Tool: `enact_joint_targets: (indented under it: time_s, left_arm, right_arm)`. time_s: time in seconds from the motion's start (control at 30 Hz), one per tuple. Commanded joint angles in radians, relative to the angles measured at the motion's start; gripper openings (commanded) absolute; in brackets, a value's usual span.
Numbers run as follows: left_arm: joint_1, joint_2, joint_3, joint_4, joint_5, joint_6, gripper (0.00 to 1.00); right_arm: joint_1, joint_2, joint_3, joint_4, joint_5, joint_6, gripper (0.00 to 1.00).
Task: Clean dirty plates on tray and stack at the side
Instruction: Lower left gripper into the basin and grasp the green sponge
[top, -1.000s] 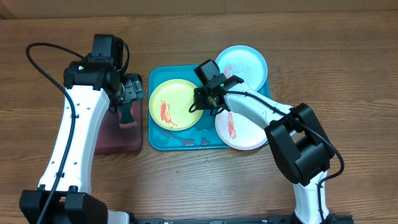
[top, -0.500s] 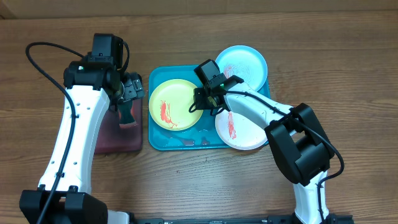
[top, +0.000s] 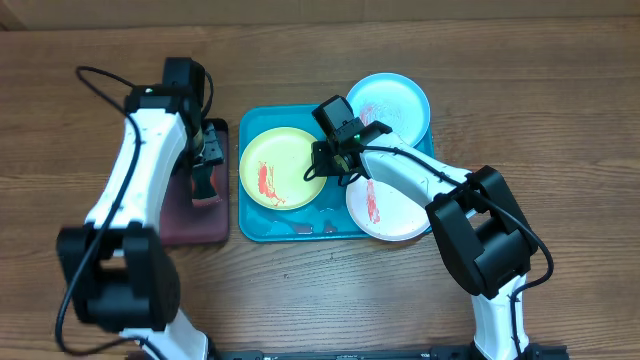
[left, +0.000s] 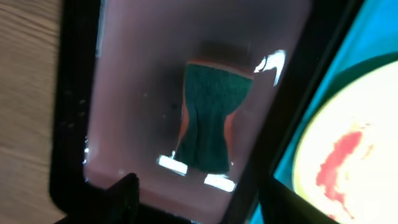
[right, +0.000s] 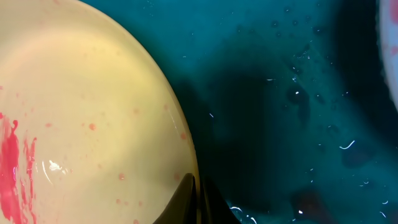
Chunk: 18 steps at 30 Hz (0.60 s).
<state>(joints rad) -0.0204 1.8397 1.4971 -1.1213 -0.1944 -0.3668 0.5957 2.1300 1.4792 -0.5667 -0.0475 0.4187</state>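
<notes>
The teal tray (top: 256, 228) holds the yellow-green plate (top: 283, 168) and the white plate (top: 385, 205), both with red smears. The light blue plate (top: 390, 105) rests over the tray's far right corner. My right gripper (top: 326, 170) is shut on the yellow-green plate's right rim; in the right wrist view the fingers (right: 196, 193) pinch the rim of the plate (right: 81, 124) over the tray floor (right: 280, 93). My left gripper (top: 204, 168) is open above a green-and-orange sponge (top: 205, 186). In the left wrist view the sponge (left: 208, 118) lies beyond the spread fingers (left: 205, 208).
The sponge lies in a small black-rimmed tray with pink inside (top: 185, 225), left of the teal tray. In the left wrist view its black rim (left: 311, 74) borders the teal tray (left: 373, 37) and the yellow-green plate (left: 354, 162). Small puddles of water lie at the teal tray's front.
My left arm has swung so its elbow is nearer the back, while its gripper stays over the sponge. The right arm and the plates have not moved.
</notes>
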Motion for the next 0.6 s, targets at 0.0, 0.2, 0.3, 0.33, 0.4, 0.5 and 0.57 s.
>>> enact_joint_targets:
  time_s: [0.0, 0.2, 0.3, 0.33, 0.4, 0.5, 0.57]
  left_arm:
    - [0.014, 0.057, -0.004, 0.018, 0.057, 0.044, 0.59]
    - [0.032, 0.127, -0.004, 0.032, 0.084, 0.065, 0.45]
    - [0.049, 0.132, -0.004, 0.032, 0.083, 0.074, 0.42]
    - [0.056, 0.132, -0.004, 0.032, 0.083, 0.076, 0.42]
    - [0.078, 0.132, -0.004, 0.031, 0.089, 0.083, 0.41]
    - [0.087, 0.133, -0.004, 0.03, 0.124, 0.124, 0.39]
    - [0.084, 0.134, -0.004, 0.031, 0.129, 0.143, 0.37]
  right_arm:
    - [0.005, 0.016, 0.013, -0.007, 0.01, -0.003, 0.04]
    - [0.005, 0.016, 0.013, -0.016, 0.014, -0.003, 0.04]
    - [0.005, 0.016, 0.013, -0.019, 0.023, -0.003, 0.04]
    - [0.005, 0.016, 0.013, -0.019, 0.025, -0.003, 0.04]
    - [0.005, 0.016, 0.013, -0.019, 0.025, -0.003, 0.04]
    - [0.005, 0.016, 0.013, -0.018, 0.025, -0.003, 0.04]
    - [0.005, 0.016, 0.013, -0.018, 0.025, -0.003, 0.04]
